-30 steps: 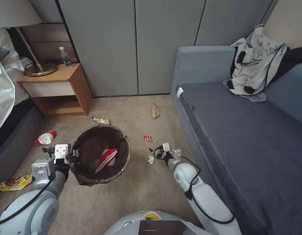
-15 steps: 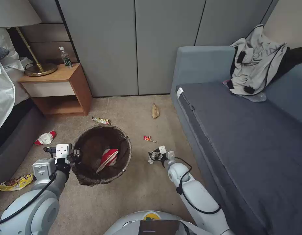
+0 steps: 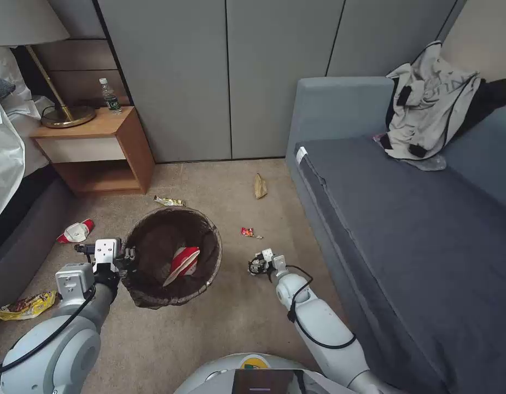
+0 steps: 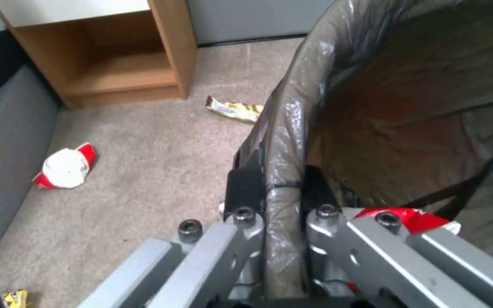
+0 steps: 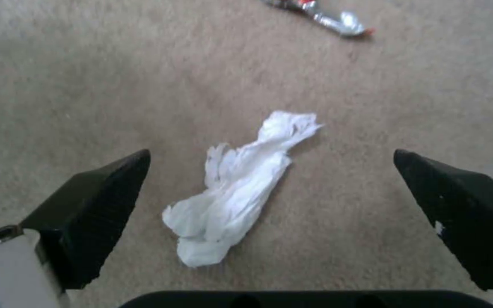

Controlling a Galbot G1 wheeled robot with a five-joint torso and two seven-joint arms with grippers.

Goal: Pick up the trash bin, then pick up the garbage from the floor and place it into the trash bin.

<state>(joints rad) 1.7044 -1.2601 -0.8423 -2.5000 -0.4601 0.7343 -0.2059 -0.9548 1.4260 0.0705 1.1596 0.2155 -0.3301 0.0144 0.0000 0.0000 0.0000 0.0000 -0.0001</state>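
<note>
The trash bin [image 3: 210, 236], lined with a dark brown bag, is in front of me at left centre. My left gripper [image 3: 126, 256] is shut on its rim, and its fingers [image 4: 245, 188] pinch the bag-covered edge [image 4: 283, 171]. A red-and-white carton [image 3: 181, 261] lies inside the bin. My right gripper [image 3: 256, 266] hangs open just above the carpet, with its fingertips on either side of a crumpled white scrap [image 5: 235, 192]. Other garbage lies around: a red wrapper [image 3: 247, 232], a tan paper bag [image 3: 260, 186], a striped wrapper [image 3: 169, 201] and a red-and-white carton [image 3: 75, 232].
A yellow snack wrapper [image 3: 24, 306] lies by the bed base at far left. A wooden nightstand [image 3: 97, 148] with a lamp and a water bottle [image 3: 110, 97] stands at back left. The grey sofa [image 3: 406, 219] borders the carpet on the right, and wardrobe doors close the back.
My right gripper has come down, and now sits low over the white scrap. The left gripper and the bin have barely shifted.
</note>
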